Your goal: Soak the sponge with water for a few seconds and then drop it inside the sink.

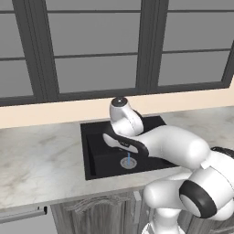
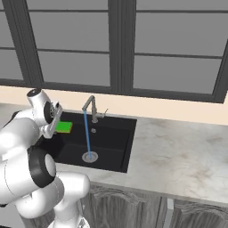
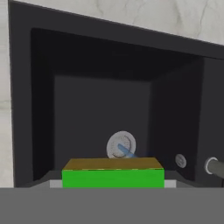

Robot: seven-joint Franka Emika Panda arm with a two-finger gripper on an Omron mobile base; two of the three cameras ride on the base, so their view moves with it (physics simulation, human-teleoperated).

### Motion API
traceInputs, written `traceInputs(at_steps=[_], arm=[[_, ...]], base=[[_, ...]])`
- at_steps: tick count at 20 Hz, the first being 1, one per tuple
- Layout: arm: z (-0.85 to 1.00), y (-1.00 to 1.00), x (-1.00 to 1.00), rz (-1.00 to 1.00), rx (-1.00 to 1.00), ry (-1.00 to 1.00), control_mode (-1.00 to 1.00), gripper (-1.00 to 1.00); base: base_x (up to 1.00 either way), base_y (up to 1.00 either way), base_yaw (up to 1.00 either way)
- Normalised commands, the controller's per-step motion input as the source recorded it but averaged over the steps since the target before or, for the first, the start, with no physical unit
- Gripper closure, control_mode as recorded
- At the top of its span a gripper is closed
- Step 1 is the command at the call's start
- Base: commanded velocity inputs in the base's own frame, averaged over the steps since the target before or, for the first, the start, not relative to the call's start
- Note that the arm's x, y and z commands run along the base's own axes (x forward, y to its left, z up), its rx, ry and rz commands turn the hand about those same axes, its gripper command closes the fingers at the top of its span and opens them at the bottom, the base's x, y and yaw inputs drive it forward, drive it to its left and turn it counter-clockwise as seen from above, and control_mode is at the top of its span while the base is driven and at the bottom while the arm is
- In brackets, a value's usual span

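Marble surface (image 2: 178, 151) with the sink (image 2: 118, 149), a black basin whose faucet (image 2: 90, 107) runs: the water (image 2: 87, 133) falls as a thin blue stream onto the round drain (image 2: 89, 156). The end effector (image 2: 60, 127), at about nine o'clock from the stream in the right base view, is clenched on the sponge (image 2: 63, 127), held over the basin and apart from the stream. Judged progress: sponge picked up and tap running; soaking under the stream and the drop into the basin are left.
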Motion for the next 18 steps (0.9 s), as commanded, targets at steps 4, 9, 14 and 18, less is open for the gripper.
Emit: traceInputs(at_steps=[4, 9, 14, 18], arm=[[-0.18, -0.29, 0.0, 0.0, 0.0, 0.0, -1.0, 1.0], [-0.06, -0.24, 0.0, 0.0, 0.0, 0.0, -1.0, 1.0], [-0.01, -0.04, 0.06, 0.0, 0.0, 0.0, -1.0, 1.0], [-0.08, 0.0, 0.31, 0.0, 0.0, 0.0, -1.0, 1.0]], base=[[0.0, 0.0, 0.0], [0.0, 0.0, 0.0], [0.0, 0.0, 0.0], [0.0, 0.0, 0.0]])
